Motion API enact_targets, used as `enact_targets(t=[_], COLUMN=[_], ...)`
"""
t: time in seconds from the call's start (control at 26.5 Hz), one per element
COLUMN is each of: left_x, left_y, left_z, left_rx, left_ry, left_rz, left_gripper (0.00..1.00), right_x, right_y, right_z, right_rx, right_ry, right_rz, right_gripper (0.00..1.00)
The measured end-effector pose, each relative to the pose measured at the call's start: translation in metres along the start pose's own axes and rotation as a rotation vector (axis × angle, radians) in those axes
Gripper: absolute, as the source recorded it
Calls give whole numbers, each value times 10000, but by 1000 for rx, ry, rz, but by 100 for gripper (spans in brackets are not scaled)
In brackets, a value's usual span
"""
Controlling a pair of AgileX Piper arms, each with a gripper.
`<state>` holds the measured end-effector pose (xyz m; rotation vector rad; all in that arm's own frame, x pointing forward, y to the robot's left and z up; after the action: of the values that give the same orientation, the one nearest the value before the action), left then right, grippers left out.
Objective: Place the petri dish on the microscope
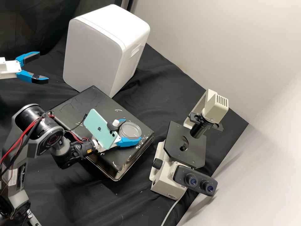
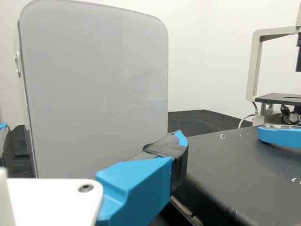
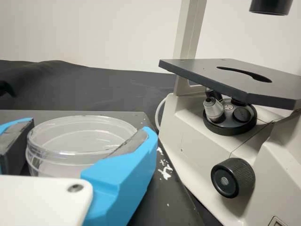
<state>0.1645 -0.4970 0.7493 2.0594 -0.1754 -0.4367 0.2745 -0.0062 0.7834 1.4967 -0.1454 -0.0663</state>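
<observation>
A clear, empty petri dish rests on a black raised slab at mid-bench. My right gripper is level with it, one blue finger against each side of the dish, shut on it. The microscope stands to the right of the slab, its flat black stage bare and higher than the dish. My left gripper hangs open and holds nothing at the far left, near the white box; one of its fingers shows in the left wrist view.
A tall white box stands behind the slab. A mint-green phone rides on the right wrist. The microscope's eyepieces face the bench's front edge, its white head rising above the stage. A pale wall runs along the right.
</observation>
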Motion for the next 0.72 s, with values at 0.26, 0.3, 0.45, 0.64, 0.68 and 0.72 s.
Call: enact_targets(t=[0.26, 0.3, 0.45, 0.64, 0.68, 0.72], left_x=[0, 0, 0, 3, 3, 3], left_y=[1, 1, 1, 4, 4, 4], left_z=[-3, -3, -3, -2, -2, -2], left_rx=[0, 0, 0, 0, 0, 0], left_ry=[2, 2, 2, 1, 1, 1], left_rz=[0, 0, 0, 2, 2, 2], left_gripper=[100, 100, 100, 100, 100, 100], right_x=[0, 0, -6, -74, -84, -105], right_y=[0, 0, -3, 59, 76, 102], right_z=[0, 0, 5, -6, -8, -24], right_rx=[6, 6, 6, 8, 9, 11], right_ry=[0, 0, -2, 2, 3, 9], right_rz=[0, 0, -2, 9, 14, 22], right_gripper=[0, 0, 0, 0, 0, 0])
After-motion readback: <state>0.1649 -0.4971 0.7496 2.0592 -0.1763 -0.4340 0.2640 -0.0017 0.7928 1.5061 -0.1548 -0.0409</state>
